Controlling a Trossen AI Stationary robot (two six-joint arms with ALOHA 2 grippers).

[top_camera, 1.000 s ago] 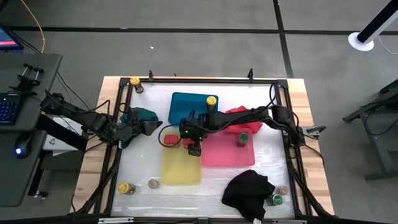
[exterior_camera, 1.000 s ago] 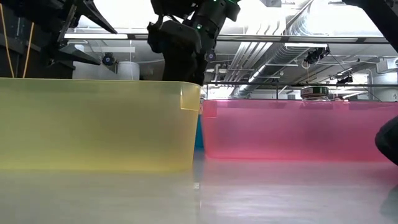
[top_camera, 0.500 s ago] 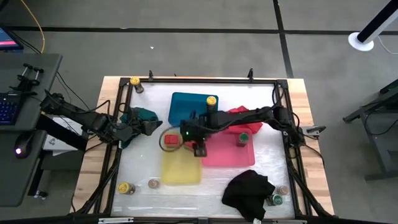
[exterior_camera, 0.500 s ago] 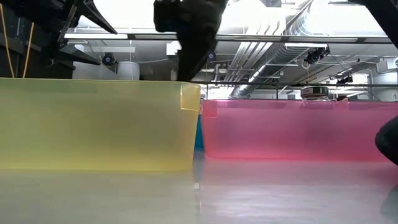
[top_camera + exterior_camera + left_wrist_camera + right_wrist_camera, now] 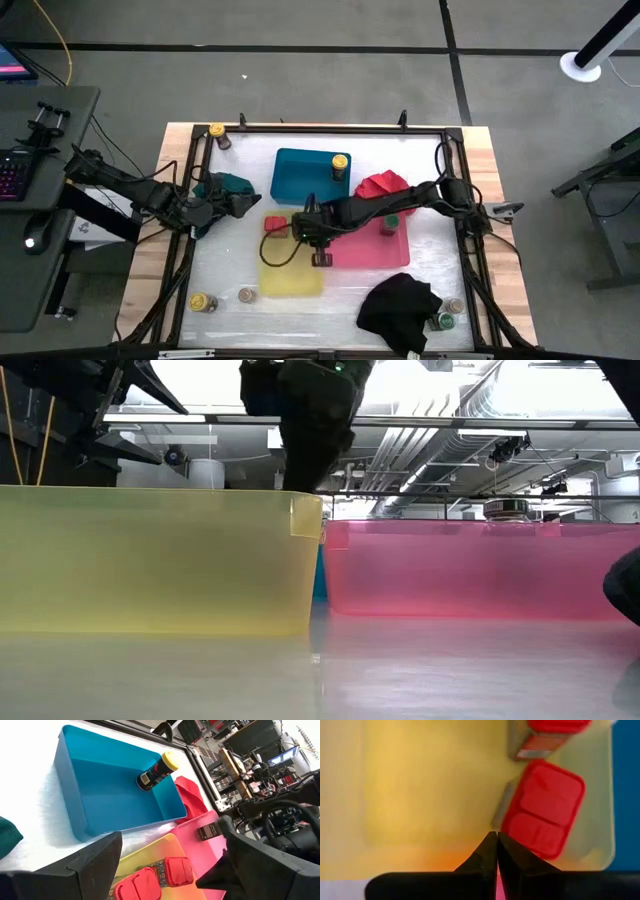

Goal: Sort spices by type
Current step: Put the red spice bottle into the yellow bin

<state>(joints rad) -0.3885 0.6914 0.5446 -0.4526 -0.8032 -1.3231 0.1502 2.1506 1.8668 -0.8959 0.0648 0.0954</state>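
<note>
Red-lid jars [image 5: 543, 808]: two, square lids, both inside yellow tray, at its end nearest blue tray; side by side, close together. Right wrist view shows one lid full-on, 2nd jar [image 5: 551, 737] partly cut off at frame edge.
Yellow tray [image 5: 290, 277]: landmark; mid-table, pink tray touching/just beside its one long side, blue tray just beyond its far end.
R gripper [image 5: 322, 258]: over yellow tray's edge on pink-tray side, fingers pinched fully together, nothing between them; tips apart from the red-lid jars.
Yellow-lid jar [image 5: 340, 163]: lying in blue tray, far corner on red-cloth side.
Blue tray [image 5: 298, 172]: holds only that 1 jar as far as seen.
Green-lid jar [image 5: 391, 222]: in pink tray, partly under R arm.
Pink tray [image 5: 362, 250]: beside yellow tray.
Loose jars: yellow-lid one [image 5: 217, 132] at table's far corner past blue tray; another yellow-lid [image 5: 201, 302] + silvery-lid [image 5: 246, 295] near yellow tray's near end; green-lid [image 5: 444, 322] + silvery-lid [image 5: 455, 305] past the black cloth.
L gripper [image 5: 250, 205]: jaws spread wide, empty, hovering beside yellow tray on side away from pink tray, over teal cloth [image 5: 222, 186].
Cloths: red [image 5: 380, 185] beyond pink tray; black [image 5: 400, 305] near pink tray's near end.
</note>
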